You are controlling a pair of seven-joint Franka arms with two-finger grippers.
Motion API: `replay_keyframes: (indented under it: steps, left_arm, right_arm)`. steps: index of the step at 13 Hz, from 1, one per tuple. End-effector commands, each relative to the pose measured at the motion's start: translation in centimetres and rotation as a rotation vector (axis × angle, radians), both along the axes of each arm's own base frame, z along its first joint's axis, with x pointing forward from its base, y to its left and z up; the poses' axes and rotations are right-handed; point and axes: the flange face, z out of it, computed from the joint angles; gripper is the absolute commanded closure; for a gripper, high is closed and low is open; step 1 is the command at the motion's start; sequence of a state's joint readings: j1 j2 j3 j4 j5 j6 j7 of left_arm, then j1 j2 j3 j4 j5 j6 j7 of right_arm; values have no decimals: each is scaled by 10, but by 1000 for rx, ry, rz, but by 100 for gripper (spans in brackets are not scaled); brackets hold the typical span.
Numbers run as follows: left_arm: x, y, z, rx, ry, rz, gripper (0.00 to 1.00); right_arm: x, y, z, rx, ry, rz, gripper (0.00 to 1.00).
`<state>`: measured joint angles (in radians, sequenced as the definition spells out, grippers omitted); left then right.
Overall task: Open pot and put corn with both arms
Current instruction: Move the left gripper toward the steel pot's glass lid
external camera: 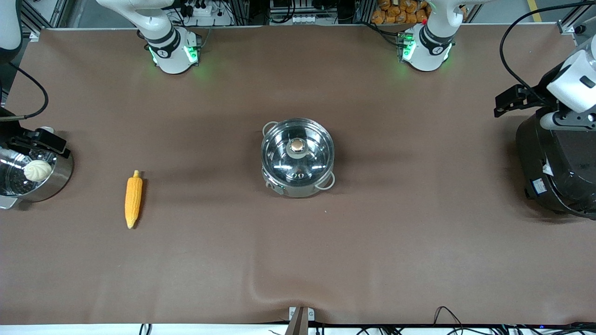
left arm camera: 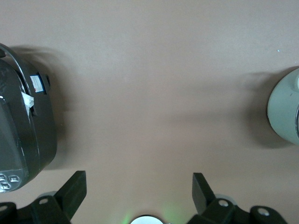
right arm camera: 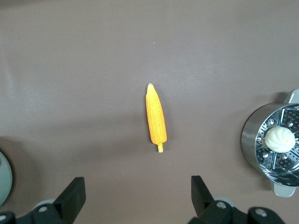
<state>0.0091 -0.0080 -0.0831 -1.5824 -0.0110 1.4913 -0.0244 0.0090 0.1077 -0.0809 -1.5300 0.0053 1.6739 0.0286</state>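
— Where do things lie on the table (external camera: 298,260)?
— The lidded pot (external camera: 298,158) sits mid-table. The corn (right arm camera: 156,119) lies below the right gripper (right arm camera: 135,200), long axis pointing away from its spread fingers.
— And the left gripper (left arm camera: 138,196)?
— Fingers apart, over bare cloth between rice cooker (left arm camera: 21,135) and pot.

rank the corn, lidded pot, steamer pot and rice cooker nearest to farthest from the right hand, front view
1. steamer pot, under the right hand, at the right arm's end.
2. corn, beside the steamer pot, toward mid-table.
3. pot, mid-table, lid on.
4. rice cooker, at the left arm's end, where the left hand waits.
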Motion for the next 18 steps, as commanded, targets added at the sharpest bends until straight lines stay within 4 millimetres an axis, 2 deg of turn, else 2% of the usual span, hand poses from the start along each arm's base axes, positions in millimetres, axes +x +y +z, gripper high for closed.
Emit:
replay_keyframes:
  steps: [1,4,5,10,12,14,16,17,18]
  left_arm:
    - [2,-5,1,5,-11,-13,0]
    - [14,-15,-19,16,21,-3,0]
    - [19,-16,-17,19,13,2,0]
    - [29,-22,-41,5,58,11,0]
    - [35,-45,-59,3,81,-25,0]
    - [38,-100,-88,5,119,-37,0]
    - [41,-142,-103,2,84,-54,0]
    - [38,-160,-104,1,69,-42,0]
    - [40,-169,-117,10,82,3,0]
  right_arm:
    - [2,2,5,9,-10,2,0]
    - [2,4,5,9,-9,2,0]
    - [2,5,5,12,-9,3,0]
    - [2,6,5,14,-9,2,0]
    - [2,8,5,16,-9,3,0]
    - [2,9,5,16,-11,4,0]
    - [2,10,5,16,-11,6,0]
    - [2,10,5,16,-11,6,0]
    - [2,10,5,16,-11,6,0]
